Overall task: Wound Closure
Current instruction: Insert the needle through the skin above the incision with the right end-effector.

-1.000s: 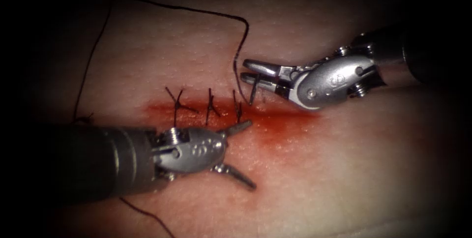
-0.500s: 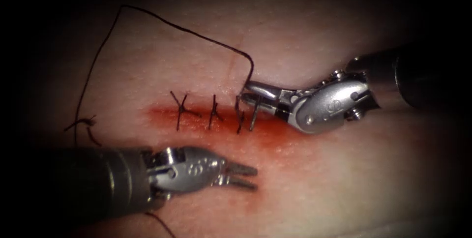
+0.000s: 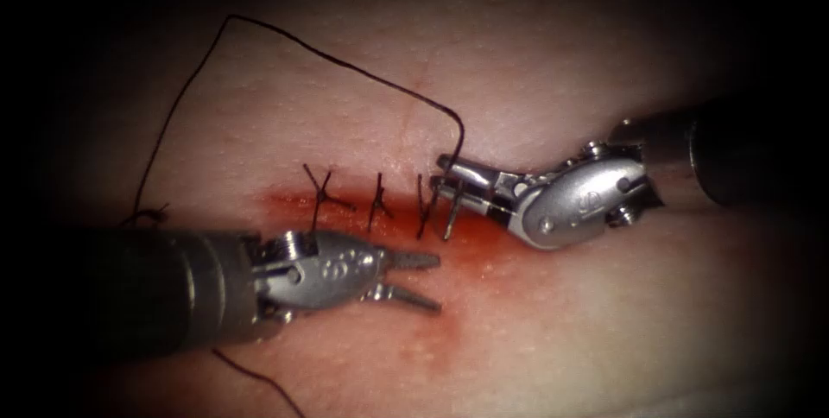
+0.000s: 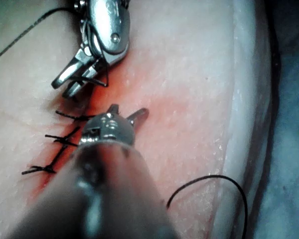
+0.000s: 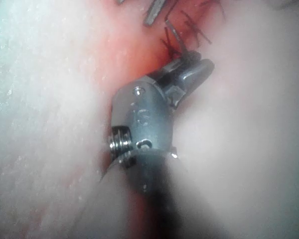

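Needle point(image 3: 450, 215) sat clamped in the right tool point(image 3: 449, 178), gripped near its upper end, its body hanging down across the cut point(image 3: 484, 232) with the tip at the red fluid point(image 3: 509, 250); could not tell whether the tip was in the tissue point(image 3: 561, 332) or just touching it. Needle was just right of the third stitch point(image 3: 420, 206), with two more stitches point(image 3: 321, 196) further left along the cut. Thread point(image 3: 345, 64) ran from the right tool's jaws up and left in a wide arc over the tissue, then dropped down the left side to a small knotted bit near the left tool's shaft. Left tool point(image 3: 423, 280) sat below the cut on the near side, jaws parted, holding nothing, upper jaw tip near the stitch line. In the left wrist view the left tool point(image 4: 127, 112) pointed at the red patch, with the right tool point(image 4: 70, 84) beyond it, shut on the needle point(image 4: 92, 82). In the right wrist view the right tool point(image 5: 189, 64) was closed at the stitches.
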`<state>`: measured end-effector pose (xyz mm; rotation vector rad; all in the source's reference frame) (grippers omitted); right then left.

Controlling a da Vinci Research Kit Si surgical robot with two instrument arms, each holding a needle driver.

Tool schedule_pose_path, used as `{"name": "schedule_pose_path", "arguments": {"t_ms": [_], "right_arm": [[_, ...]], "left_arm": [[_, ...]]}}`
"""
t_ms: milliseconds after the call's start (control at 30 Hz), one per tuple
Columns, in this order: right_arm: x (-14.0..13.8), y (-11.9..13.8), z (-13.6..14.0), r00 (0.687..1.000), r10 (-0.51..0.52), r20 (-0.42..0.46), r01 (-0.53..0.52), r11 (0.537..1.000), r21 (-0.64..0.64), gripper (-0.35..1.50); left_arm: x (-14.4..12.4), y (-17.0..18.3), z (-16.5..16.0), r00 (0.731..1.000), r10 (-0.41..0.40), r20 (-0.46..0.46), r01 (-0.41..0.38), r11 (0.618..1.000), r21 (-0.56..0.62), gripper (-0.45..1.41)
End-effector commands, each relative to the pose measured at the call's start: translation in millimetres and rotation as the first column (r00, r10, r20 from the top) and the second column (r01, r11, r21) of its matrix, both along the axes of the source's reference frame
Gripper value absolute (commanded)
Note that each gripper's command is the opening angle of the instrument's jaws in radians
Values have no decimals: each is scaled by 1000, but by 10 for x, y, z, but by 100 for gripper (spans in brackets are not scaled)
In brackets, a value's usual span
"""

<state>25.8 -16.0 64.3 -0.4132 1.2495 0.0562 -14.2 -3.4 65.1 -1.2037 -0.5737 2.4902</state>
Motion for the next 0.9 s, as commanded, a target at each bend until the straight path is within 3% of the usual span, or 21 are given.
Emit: {"name": "schedule_pose_path", "arguments": {"t_ms": [33,900], "right_arm": [[7,-1,6,1000,-6,4,6,1000,8,-35],[4,-31,34,995,-59,84,45,987,154,-35]], "left_arm": [[-6,0,5,1000,0,1,0,1000,-1,15],[-6,0,5,1000,-2,-2,2,1000,-2,15]]}}
